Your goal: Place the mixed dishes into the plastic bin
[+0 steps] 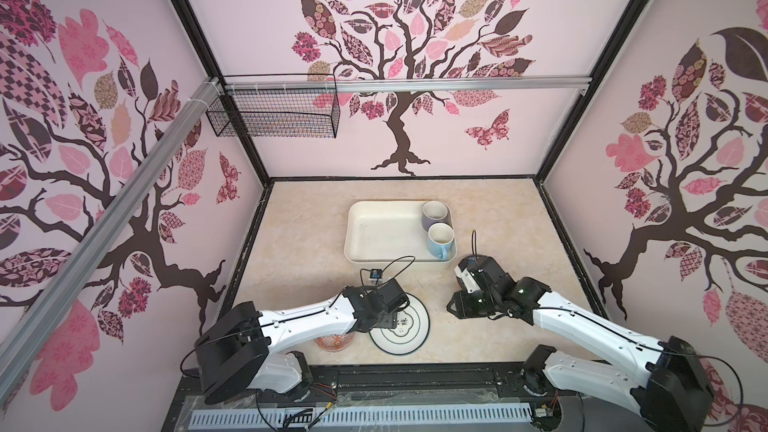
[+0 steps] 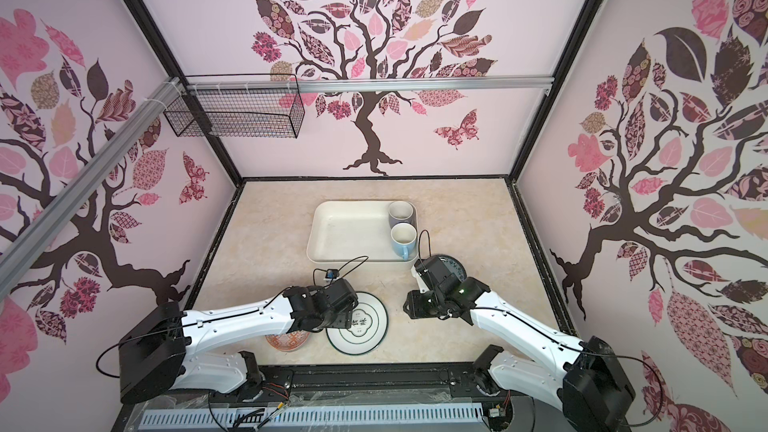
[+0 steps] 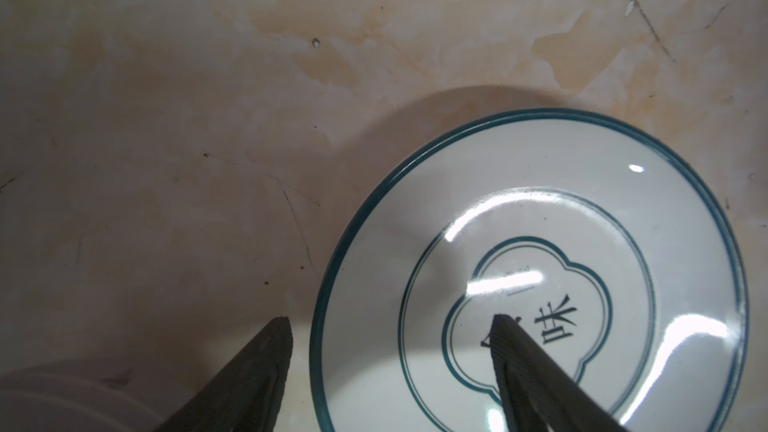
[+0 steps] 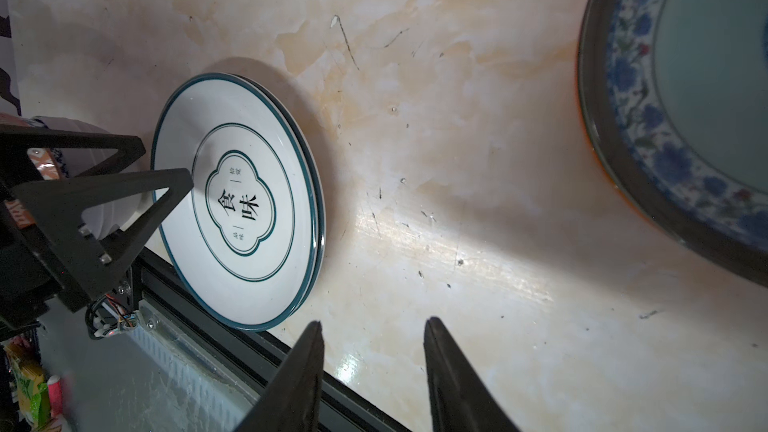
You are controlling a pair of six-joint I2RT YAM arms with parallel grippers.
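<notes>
The cream plastic bin [image 1: 374,238] holds a lavender mug [image 1: 435,214] and a light-blue mug [image 1: 441,241] at its right end. Nearer the front lies the white plate with black characters [image 1: 409,332] [image 3: 561,222]. My left gripper [image 3: 390,318] is open astride its rim, with one finger [image 3: 270,351] outside over the table and the other over the middle. The orange-patterned bowl [image 1: 334,342] sits half hidden under the left arm. My right gripper [image 4: 374,322] is open over bare table. The teal patterned plate [image 2: 455,268] [image 4: 685,118] lies beside it, below the bin's right corner.
A black wire basket [image 1: 274,116] hangs on the back left rail. The table's front rail [image 4: 199,297] runs close to the white plate and the right fingers. Patterned walls close in three sides. A second rim [image 4: 318,218] shows under the white plate.
</notes>
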